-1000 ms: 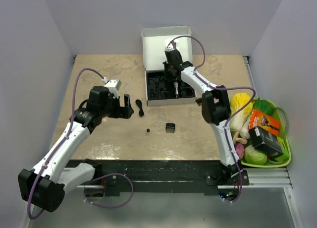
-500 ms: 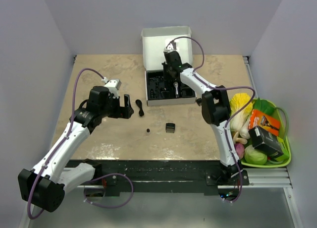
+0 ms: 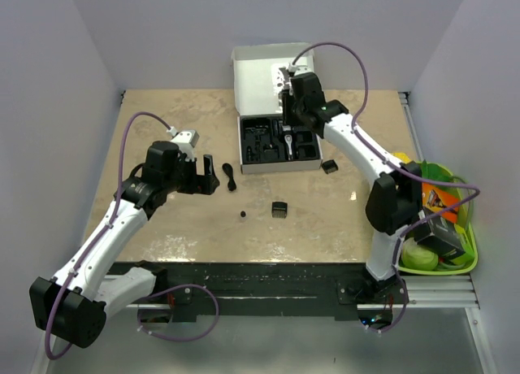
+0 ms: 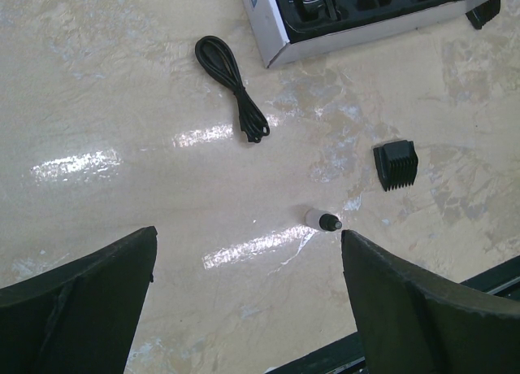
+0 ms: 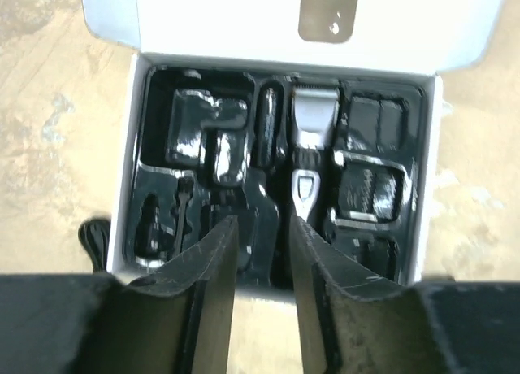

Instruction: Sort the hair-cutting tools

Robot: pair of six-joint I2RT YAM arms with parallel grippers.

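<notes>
The black-and-silver clipper (image 5: 309, 146) (image 3: 288, 140) lies in the black tray of the open white box (image 3: 272, 73). My right gripper (image 5: 262, 237) (image 3: 287, 118) hangs over that tray, its jaws a little apart with nothing between them. On the table lie a coiled black cord (image 4: 233, 89) (image 3: 230, 176), a square comb guard (image 4: 396, 165) (image 3: 279, 209), a tiny bottle with a black cap (image 4: 322, 220) (image 3: 243, 215) and a small black piece (image 3: 329, 167) by the box's right corner. My left gripper (image 4: 248, 284) (image 3: 210, 177) hovers wide open just left of the cord.
A green basket (image 3: 470, 252) at the right edge holds toy vegetables and a dark box (image 3: 435, 230). The white box's lid (image 5: 244, 16) stands raised behind the tray. Grey walls close in the table on three sides.
The right arm's elbow swung out to the right and its gripper shifted slightly right over the box, its jaws parting from shut. The left arm has not moved.
</notes>
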